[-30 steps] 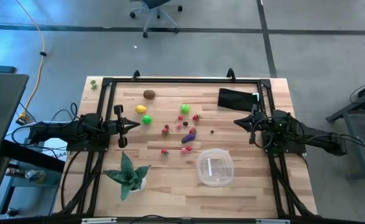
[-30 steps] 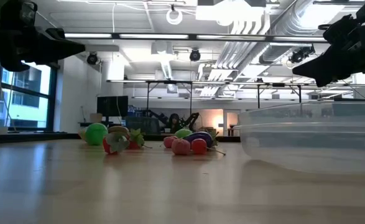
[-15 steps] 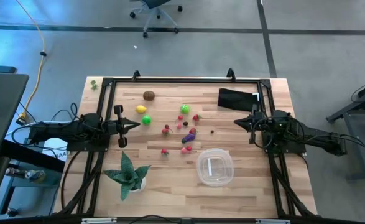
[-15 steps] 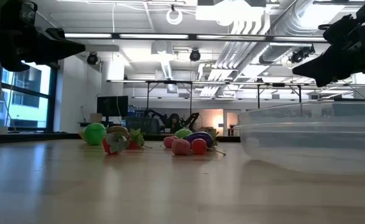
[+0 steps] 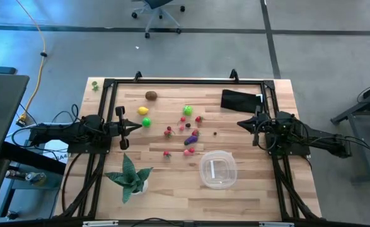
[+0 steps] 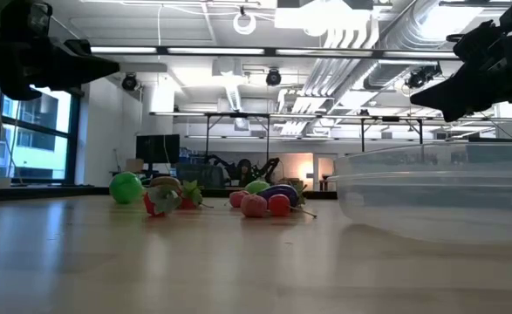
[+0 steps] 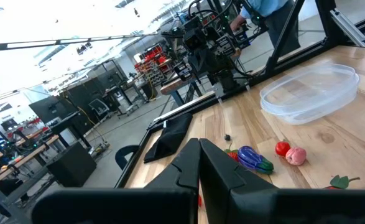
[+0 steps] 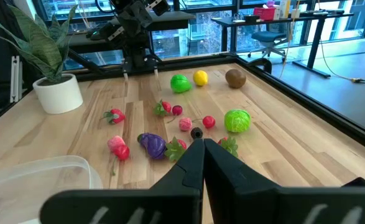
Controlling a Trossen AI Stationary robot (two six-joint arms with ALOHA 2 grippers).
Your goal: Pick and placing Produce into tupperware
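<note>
The produce lies scattered on the middle of the wooden table: a brown piece [image 5: 151, 96], a yellow one [image 5: 143, 110], a bright green ball [image 5: 147, 122], a leafy green piece [image 5: 188, 110], a purple one [image 5: 191, 139] and several tiny red and pink ones [image 5: 169, 132]. The clear round tupperware [image 5: 217, 169] stands on its base nearer the front edge, with nothing in it. My left gripper [image 5: 140, 127] hovers shut at the table's left side, just beside the green ball. My right gripper [image 5: 239, 123] hovers shut at the right side. Both point level toward the table's middle.
A black pouch [image 5: 240, 99] lies at the far right, just beyond my right gripper. A spiky potted plant [image 5: 131, 176] stands at the near left, in front of my left arm. A black frame [image 5: 185, 81] runs along the table's edges.
The bright green ball has rolled a little toward the table's left edge. Both arms have kept still.
</note>
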